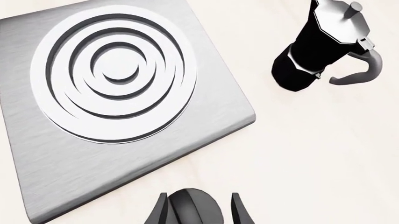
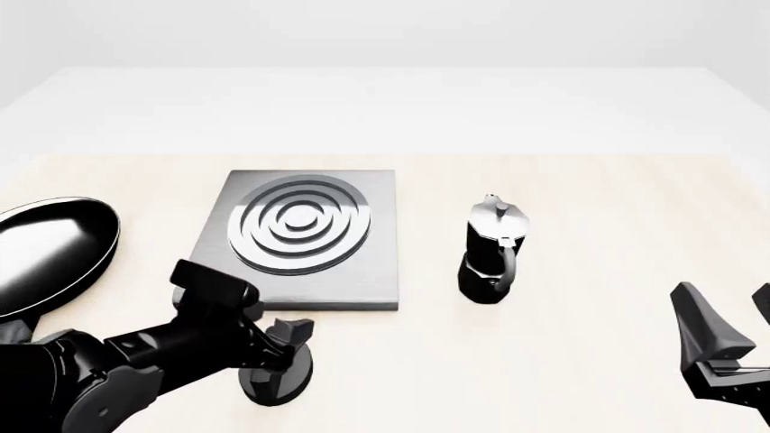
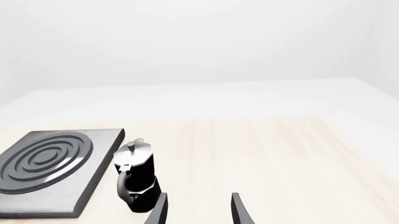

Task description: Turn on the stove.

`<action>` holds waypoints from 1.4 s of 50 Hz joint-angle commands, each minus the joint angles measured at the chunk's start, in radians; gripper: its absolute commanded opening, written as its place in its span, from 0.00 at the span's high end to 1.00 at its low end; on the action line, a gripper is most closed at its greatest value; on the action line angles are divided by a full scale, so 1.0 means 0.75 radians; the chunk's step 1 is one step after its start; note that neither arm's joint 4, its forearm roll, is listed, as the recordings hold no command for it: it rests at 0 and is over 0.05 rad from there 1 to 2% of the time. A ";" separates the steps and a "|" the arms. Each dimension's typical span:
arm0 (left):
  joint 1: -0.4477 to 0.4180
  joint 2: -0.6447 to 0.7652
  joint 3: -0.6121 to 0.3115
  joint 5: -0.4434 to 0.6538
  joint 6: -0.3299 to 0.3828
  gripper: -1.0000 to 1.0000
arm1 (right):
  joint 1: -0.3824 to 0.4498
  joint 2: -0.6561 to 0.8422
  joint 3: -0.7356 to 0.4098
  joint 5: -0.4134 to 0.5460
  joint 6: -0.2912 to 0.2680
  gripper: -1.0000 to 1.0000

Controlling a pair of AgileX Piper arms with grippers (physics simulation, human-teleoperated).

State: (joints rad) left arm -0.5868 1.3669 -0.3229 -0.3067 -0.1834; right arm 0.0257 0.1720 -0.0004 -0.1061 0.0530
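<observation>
Reaching in over a pale wooden table [image 2: 578, 361], the left arm holds its left pincer [image 1: 198, 210] down at the black oval knob [image 2: 277, 374], which sits on the table just in front of the stove's near edge. In the left wrist view the knob shows between the two dark fingers [image 1: 159, 212], one on each side of it, and the jaws look spread a little wider than the knob; whether the fingers actually touch it is hard to tell, because only their tips are visible at the frame's edge. Directly beyond this pincer lies the stove [image 2: 361, 271], a flat dark-grey square slab with silvery concentric burner rings [image 2: 298, 224], resting flat on the table. Beyond the left pincer and off to its right stands an upright black-and-silver moka pot [image 2: 491, 248], apart from the stove, its curved handle turned toward the arms' side. To the left of this pincer, near the table's edge, rests a black frying pan [image 2: 49, 253], partly cut off by the frame. The right pincer [image 2: 724, 334] hovers well apart from the stove, above bare table far to the right of the pot, its two fingers spread with nothing between them.
</observation>
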 commanded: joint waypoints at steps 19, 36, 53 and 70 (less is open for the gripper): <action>0.013 0.100 0.003 -0.043 -0.005 0.00 | 0.000 -0.002 0.000 -0.003 0.004 0.00; 0.026 0.142 0.009 -0.053 0.000 0.00 | -0.002 -0.027 0.000 0.015 0.005 0.00; 0.023 0.202 0.010 -0.083 -0.026 0.00 | -0.001 -0.028 0.000 0.014 0.007 0.00; 0.057 0.220 0.014 -0.095 -0.034 0.00 | 0.001 -0.023 0.000 0.012 0.006 0.00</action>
State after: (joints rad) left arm -0.5611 1.5310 -0.3146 -0.3761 -0.2075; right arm 0.0255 0.1524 -0.0002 -0.0960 0.0581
